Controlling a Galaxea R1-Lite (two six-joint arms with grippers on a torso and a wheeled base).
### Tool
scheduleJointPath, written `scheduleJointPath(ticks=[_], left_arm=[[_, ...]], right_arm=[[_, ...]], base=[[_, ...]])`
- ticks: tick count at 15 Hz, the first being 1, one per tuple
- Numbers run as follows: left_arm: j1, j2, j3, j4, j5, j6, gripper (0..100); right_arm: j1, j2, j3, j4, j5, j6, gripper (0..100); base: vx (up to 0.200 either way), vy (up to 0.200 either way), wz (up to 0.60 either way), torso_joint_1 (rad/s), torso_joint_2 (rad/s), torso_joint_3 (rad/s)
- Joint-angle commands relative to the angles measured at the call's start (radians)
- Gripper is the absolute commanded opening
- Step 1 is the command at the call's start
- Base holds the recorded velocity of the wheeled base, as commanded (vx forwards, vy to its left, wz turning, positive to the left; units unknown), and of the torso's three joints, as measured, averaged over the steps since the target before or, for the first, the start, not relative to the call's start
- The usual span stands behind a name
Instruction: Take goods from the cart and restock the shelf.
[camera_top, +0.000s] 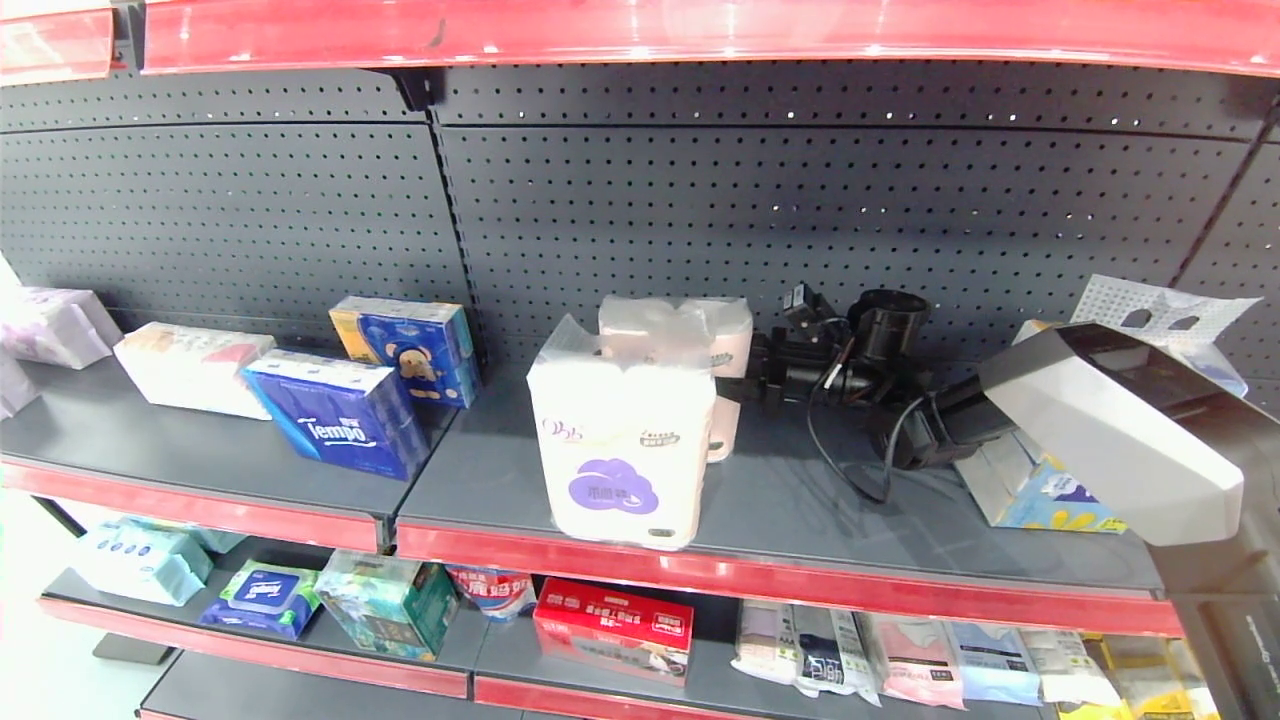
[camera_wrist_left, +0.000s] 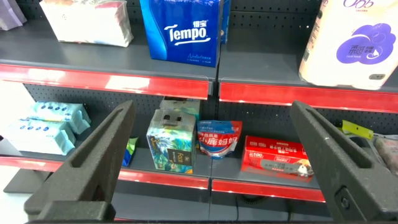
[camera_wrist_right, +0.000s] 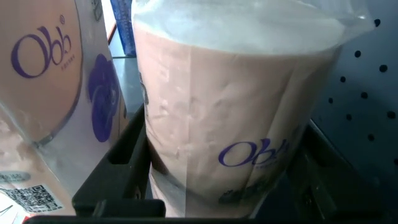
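Two toilet-roll packs are sitting upright on the shelf (camera_top: 480, 480), long axis running straight up, both in clear wrap with purple lettering I'm not spelling out. The front toilet-roll pack (camera_top: 622, 440) is standing right at the shelf's red front edge, with its purple cloud label facing out over that edge. The rear toilet-roll pack (camera_wrist_right: 236, 118) is standing just behind it, near the pegboard back. The right gripper (camera_wrist_right: 217, 180) is clamping that one, fingers (camera_wrist_right: 118, 162) pressing on both of its sides. The left gripper (camera_wrist_left: 212, 109) is hanging in front of the lower tier, fingers spread wide apart and released. Toward the shelf's left end two blue tissue packs (camera_top: 335, 415) are sitting, one showing white lettering, and one red box (camera_top: 612, 625) is lying on the tier below.
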Motion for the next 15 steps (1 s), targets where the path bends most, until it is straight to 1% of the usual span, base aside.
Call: scheduleJointPath(ticks=[1,6,7,15], left_arm=[[0.0,0.0,0.0,-0.001,0.0,0.0,100],[0.0,0.0,0.0,-0.001,0.0,0.0,100],[0.0,0.0,0.0,-0.001,0.0,0.0,100],[0.0,0.0,0.0,-0.001,0.0,0.0,100]], right_arm=[[-0.001,0.006,0.0,0.0,0.0,-0.001,0],[0.002,0.006,0.0,0.0,-0.008,-0.003,0],[0.002,0.006,0.0,0.0,-0.011,-0.003,100],[-0.002,-0.005,0.001,0.0,-0.013,0.001,100]], base=[[0.0,0.0,0.0,0.0,0.0,0.0],[0.0,0.0,0.0,0.0,0.0,0.0],[0.0,0.0,0.0,0.0,0.0,0.0],[0.0,0.0,0.0,0.0,0.0,0.0]])
